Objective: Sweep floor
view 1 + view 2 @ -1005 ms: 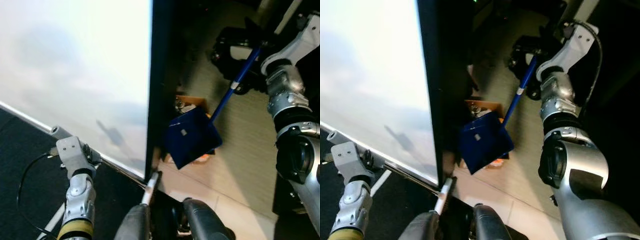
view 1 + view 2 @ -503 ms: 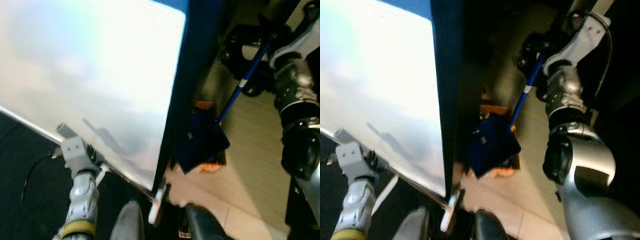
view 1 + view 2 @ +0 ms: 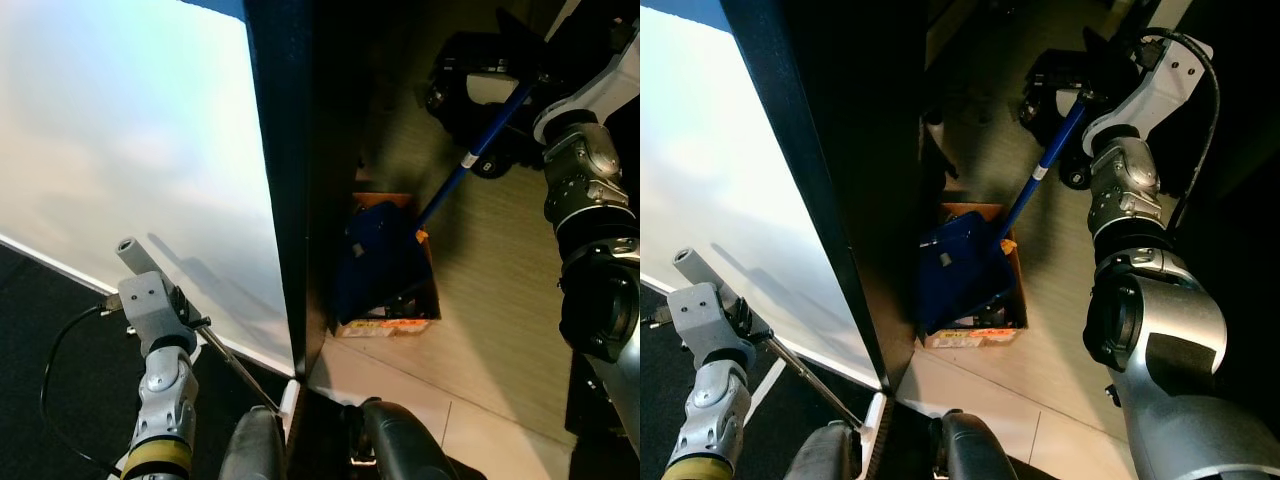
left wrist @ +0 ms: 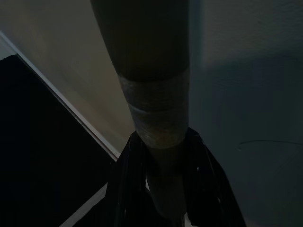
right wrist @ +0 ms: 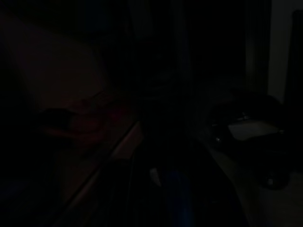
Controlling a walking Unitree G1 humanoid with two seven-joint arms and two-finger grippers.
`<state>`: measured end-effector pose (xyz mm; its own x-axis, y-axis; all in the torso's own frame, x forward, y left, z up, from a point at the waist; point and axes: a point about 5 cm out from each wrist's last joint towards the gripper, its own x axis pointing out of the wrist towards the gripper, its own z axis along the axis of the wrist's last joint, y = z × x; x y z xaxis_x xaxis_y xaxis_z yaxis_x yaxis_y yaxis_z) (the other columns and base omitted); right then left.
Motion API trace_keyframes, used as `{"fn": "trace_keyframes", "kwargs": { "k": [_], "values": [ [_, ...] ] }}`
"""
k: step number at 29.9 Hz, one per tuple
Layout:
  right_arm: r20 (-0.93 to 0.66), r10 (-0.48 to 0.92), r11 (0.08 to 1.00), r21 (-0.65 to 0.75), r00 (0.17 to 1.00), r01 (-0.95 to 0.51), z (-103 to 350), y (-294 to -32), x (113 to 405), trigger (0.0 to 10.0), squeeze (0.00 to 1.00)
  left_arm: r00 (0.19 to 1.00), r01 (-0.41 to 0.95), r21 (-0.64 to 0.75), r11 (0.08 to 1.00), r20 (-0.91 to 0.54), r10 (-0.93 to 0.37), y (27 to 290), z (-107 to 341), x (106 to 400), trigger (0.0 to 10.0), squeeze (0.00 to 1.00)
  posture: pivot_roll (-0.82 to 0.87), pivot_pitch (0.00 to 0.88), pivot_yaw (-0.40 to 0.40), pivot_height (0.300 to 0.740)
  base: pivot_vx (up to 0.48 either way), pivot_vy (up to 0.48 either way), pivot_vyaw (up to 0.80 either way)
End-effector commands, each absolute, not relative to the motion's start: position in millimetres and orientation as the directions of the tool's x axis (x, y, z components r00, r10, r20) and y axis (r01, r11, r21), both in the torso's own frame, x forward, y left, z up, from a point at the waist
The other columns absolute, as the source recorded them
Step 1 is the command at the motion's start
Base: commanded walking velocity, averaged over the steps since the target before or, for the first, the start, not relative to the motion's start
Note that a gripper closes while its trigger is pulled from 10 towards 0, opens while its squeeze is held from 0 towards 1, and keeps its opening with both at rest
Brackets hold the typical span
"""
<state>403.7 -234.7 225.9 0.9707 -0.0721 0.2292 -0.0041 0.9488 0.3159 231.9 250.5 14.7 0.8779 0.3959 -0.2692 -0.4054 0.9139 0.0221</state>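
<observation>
White panel (image 3: 130, 150): fills our left side; the camera has swung since a second ago, so its dark edge now stands nearer.
Blue dustpan (image 3: 958, 268): now tipped into the cardboard box (image 3: 1016, 300), no longer hanging above it; we judge the emptying under way.
Right gripper (image 3: 1102, 75): clamped on the dustpan's blue handle (image 3: 1045, 160).
Left gripper (image 4: 161, 189): fingers closed round the broom pole (image 4: 154, 113).

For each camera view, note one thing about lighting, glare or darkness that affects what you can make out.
Left eye view: the big white surface glares, washed out. Right eye view: the blue dustpan over the cardboard box sits in deep shade beside a dark panel. Left wrist view: dim, the broom handle close and soft. Right wrist view: almost black.
</observation>
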Motion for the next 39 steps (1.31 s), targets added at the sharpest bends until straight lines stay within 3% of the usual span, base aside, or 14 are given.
{"fn": "trace_keyframes", "kwargs": {
  "k": [1, 15, 26, 31, 39],
  "values": [
    [0.258, -0.091, 0.943, 0.332, 0.962, 0.001, 236, -241, 404, 10.0, 0.00, 0.880, -0.406, 0.040, 0.913, -0.250, 0.403, 252, 17, 231, 10.0, 0.00, 0.07, 0.074, -0.083, 0.740, 0.000, -0.480, 0.00],
    [0.304, -0.122, 0.952, 0.306, 0.945, 0.025, 252, -242, 405, 10.0, 0.00, 0.810, -0.526, 0.102, 0.845, -0.244, 0.534, 272, 15, 212, 10.0, 0.00, 0.08, 0.093, -0.092, 0.740, 0.000, -0.480, 0.00],
    [0.244, 0.077, 0.964, 0.229, 0.967, -0.134, 227, -186, 411, 10.0, 0.00, 0.745, -0.617, 0.118, 0.778, -0.233, 0.625, 285, 17, 203, 10.0, 0.00, 0.08, 0.101, -0.107, 0.740, 0.000, -0.480, 0.27],
    [0.237, 0.091, 0.958, 0.245, 0.967, -0.150, 221, -174, 411, 10.0, 0.00, 0.721, -0.641, 0.133, 0.756, -0.233, 0.653, 289, 17, 200, 10.0, 0.00, 0.08, 0.101, -0.111, 0.740, 0.000, 0.000, 0.76],
    [0.206, 0.016, 0.946, 0.313, 0.978, -0.081, 216, -175, 412, 10.0, 0.00, 0.721, -0.615, 0.252, 0.747, -0.203, 0.662, 298, 20, 197, 10.0, 0.00, 0.09, 0.104, -0.106, 0.740, 0.000, 0.000, 0.00]
  ]
}}
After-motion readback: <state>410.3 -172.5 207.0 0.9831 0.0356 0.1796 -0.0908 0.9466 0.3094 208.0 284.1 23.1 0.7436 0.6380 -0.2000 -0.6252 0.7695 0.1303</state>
